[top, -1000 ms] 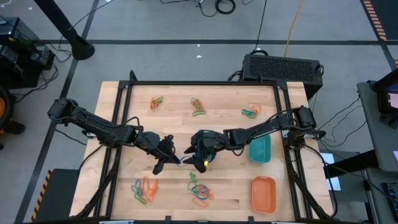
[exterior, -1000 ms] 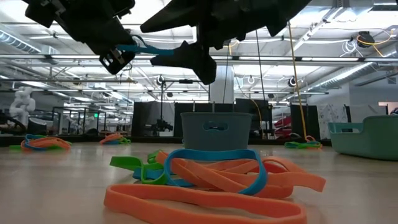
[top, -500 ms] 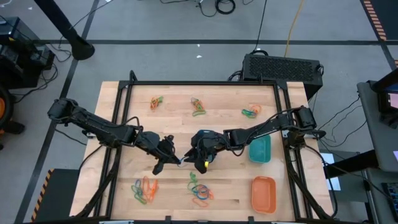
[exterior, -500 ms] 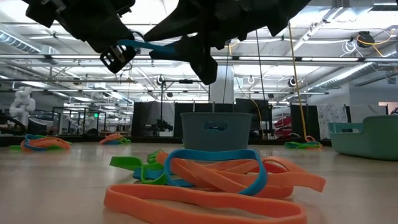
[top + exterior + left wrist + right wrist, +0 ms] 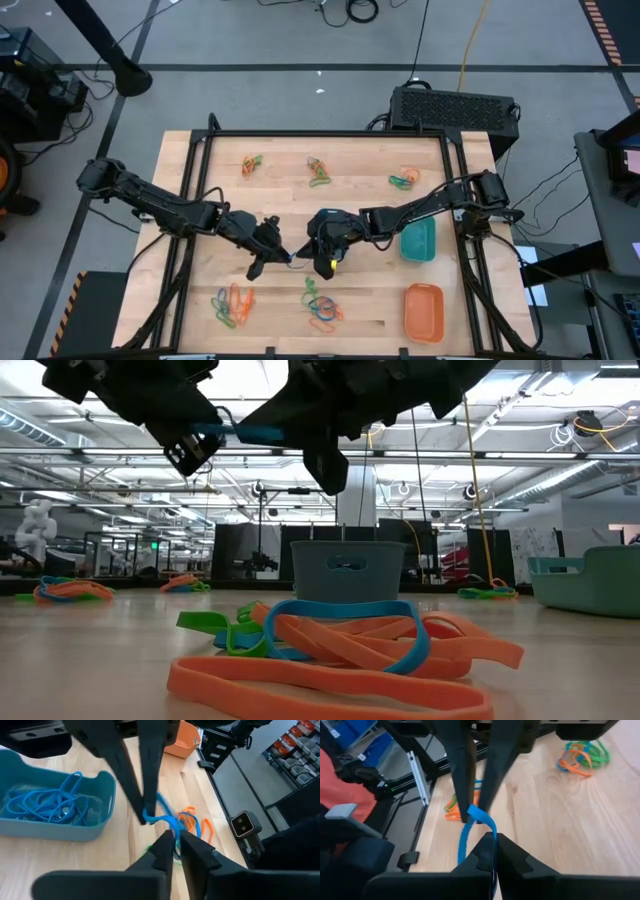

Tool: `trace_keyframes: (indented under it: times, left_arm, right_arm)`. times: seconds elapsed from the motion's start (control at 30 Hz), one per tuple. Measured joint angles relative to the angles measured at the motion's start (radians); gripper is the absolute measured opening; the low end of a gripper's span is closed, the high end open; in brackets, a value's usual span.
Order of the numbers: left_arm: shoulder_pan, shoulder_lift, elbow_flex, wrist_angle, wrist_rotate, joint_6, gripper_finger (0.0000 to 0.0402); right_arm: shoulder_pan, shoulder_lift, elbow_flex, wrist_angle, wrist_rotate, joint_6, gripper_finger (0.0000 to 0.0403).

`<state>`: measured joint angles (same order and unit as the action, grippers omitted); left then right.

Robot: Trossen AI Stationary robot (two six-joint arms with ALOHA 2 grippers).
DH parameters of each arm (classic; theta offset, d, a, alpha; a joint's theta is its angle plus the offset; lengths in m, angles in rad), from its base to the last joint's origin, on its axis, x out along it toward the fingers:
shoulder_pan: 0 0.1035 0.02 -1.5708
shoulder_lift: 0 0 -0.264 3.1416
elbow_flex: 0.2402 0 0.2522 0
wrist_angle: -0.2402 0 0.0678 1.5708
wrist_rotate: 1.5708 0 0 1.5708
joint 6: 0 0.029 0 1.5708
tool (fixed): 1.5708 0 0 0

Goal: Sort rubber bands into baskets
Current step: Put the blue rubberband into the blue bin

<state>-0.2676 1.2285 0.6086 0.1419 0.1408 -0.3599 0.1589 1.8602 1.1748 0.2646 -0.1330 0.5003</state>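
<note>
Over the middle of the wooden worktop [image 5: 200, 160], the two arms meet in a mid-air handover. The right hand [image 5: 312, 258], open a second ago, has now clenched on the blue rubber band [image 5: 479, 822] stretched between them. The left hand [image 5: 282, 256] is easing its pinch, though the band is still between its fingers. Likely next: the blue basket [image 5: 95, 815], just right of centre, already holding blue bands.

Both arms are reaching toward frame center; the left gripper [image 5: 281, 256] and right gripper [image 5: 305, 254] are meeting tip-to-tip, fingers pinched.
</note>
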Motion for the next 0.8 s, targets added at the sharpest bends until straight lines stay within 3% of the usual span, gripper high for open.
trace_keyframes:
  times: [0.27, 0.43, 0.67, 0.8]
  left_arm:
    - [0.001, 0.0, 0.0, -0.113, -0.02, -0.115, 0.0147]
    - [0.03, -0.016, 0.0, -0.174, 0.038, -0.23, 0.0204]
    - [0.081, -0.043, 0.0, -0.283, 0.096, -0.237, 0.0217]
    - [0.098, -0.043, 0.0, -0.268, 0.094, -0.237, 0.0217]
  right_arm:
    - [-0.003, -0.013, 0.0, -0.041, -0.004, -0.008, 0.0001]
    - [-0.021, -0.066, 0.0, -0.284, 0.038, -0.014, 0.0]
    - [-0.046, -0.168, 0.0, -0.622, 0.279, 0.041, 0.0]
    - [-0.057, -0.159, 0.0, -0.677, 0.344, 0.098, 0.0]
